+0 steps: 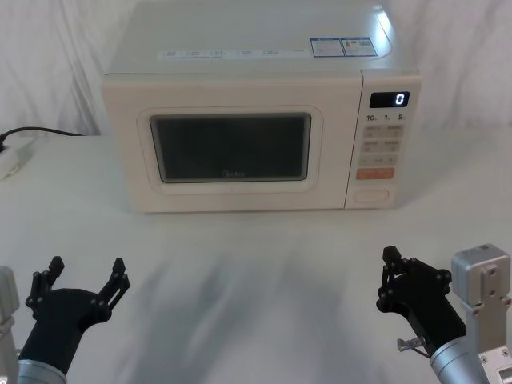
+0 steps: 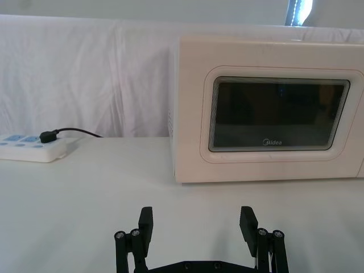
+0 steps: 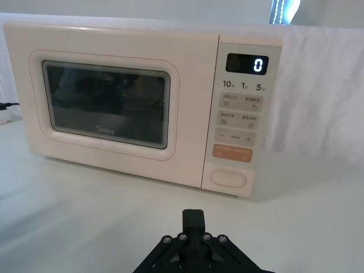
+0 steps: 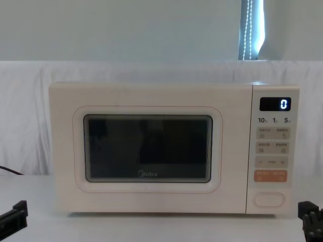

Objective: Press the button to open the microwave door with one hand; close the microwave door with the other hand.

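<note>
The cream microwave stands at the back of the table with the microwave door (image 1: 230, 149) (image 2: 277, 115) (image 3: 106, 103) (image 4: 147, 149) flush with its front, dark window facing me. On the control panel at its right, the button (image 1: 371, 194) (image 3: 228, 178) (image 4: 269, 199) is the lowest key, under the orange one. My left gripper (image 1: 86, 266) (image 2: 197, 219) hovers open near the front left of the table, well short of the door. At the front right my right gripper (image 1: 390, 258) (image 3: 193, 216) is shut on nothing, pointing toward the panel from a distance.
A white power strip (image 1: 13, 159) (image 2: 28, 149) with a black cable lies on the table left of the microwave. The panel's display (image 3: 247, 63) reads 0. White cloth hangs behind the microwave.
</note>
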Robot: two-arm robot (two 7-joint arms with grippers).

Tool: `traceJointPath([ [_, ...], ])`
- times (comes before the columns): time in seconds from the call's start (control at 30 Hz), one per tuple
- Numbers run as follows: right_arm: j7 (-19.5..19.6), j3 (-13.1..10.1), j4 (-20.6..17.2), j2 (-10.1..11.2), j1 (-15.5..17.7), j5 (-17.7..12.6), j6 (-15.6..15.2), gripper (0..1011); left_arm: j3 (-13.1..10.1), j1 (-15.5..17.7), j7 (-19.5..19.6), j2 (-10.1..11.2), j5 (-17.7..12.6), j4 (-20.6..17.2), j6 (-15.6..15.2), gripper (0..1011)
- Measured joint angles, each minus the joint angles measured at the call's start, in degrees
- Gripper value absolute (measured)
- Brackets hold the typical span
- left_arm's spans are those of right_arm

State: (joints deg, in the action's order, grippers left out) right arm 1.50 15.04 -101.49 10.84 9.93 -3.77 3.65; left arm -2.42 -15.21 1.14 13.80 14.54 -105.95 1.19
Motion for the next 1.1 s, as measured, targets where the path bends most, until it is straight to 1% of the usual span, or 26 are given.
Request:
traceJointPath([
  [0.27, -0.1, -0.1, 0.0, -0.1, -0.1, 0.0, -0.1, 0, 0.0, 0.0, 0.0, 0.0, 0.0, 0.0, 0.0, 1001],
  [0.53, -2.0, -2.0, 2.5, -2.4, -2.2, -2.0, -1.8, 0, 0.0, 0.0, 0.0, 0.0, 0.0, 0.0, 0.0, 1001],
  [0.63, -3.0, -2.6, 4.2, -3.2, -4.1, -2.3, -3.4, 0, 0.0, 0.0, 0.0, 0.0, 0.0, 0.0, 0.0, 1001],
  [0.73, -3.8, -3.0, 5.8, -3.7, -5.8, -2.3, -4.2, 0, 0.0, 0.0, 0.0, 0.0, 0.0, 0.0, 0.0, 1001],
  [0.77, -3.8, -3.0, 5.8, -3.7, -5.8, -2.3, -4.2, 0, 0.0, 0.0, 0.0, 0.0, 0.0, 0.0, 0.0, 1001],
  [0.83, -5.0, -3.4, 7.8, -4.4, -7.5, -2.6, -4.4, 0, 0.0, 0.0, 0.0, 0.0, 0.0, 0.0, 0.0, 1001],
  [0.93, -5.8, -3.6, 9.4, -4.8, -8.9, -2.6, -4.4, 0, 0.0, 0.0, 0.0, 0.0, 0.0, 0.0, 0.0, 1001],
  [1.1, -7.0, -3.9, 13.5, -5.6, -12.0, -2.3, -4.1, 0, 0.0, 0.0, 0.0, 0.0, 0.0, 0.0, 0.0, 1001],
])
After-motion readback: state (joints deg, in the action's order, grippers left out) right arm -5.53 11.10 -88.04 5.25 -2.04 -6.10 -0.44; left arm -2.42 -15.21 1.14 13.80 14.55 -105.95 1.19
